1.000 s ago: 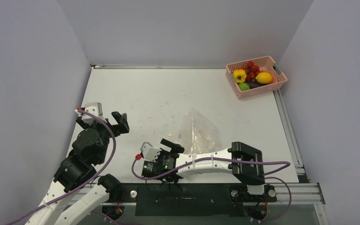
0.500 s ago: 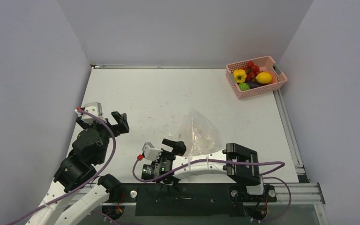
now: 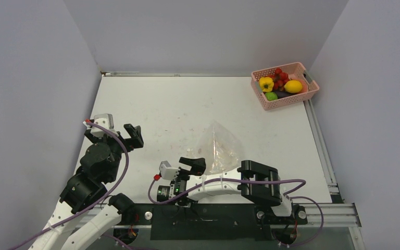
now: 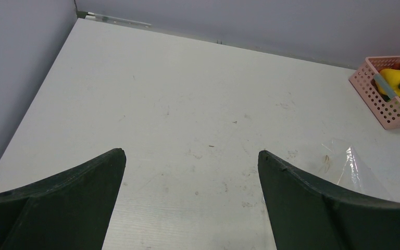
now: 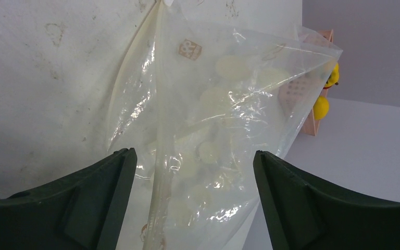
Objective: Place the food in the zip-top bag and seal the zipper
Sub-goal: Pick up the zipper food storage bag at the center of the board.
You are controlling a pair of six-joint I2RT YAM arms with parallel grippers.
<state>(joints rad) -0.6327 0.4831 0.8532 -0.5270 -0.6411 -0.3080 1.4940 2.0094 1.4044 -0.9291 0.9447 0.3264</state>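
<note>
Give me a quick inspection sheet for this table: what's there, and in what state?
Surface: white table, scuffed with faint marks.
Job's things: clear zip-top bag lying mid-table, no food inside; yellow pepper, lemon, cherry tomatoes and lime piece all in the pink basket at the far right corner.
Clutter: nothing seen.
Grippers: left gripper open over bare table; right gripper open, facing the bag, not gripping it.
Cables: purple cable loops along each arm.
Surroundings: plain grey walls on three sides.
</note>
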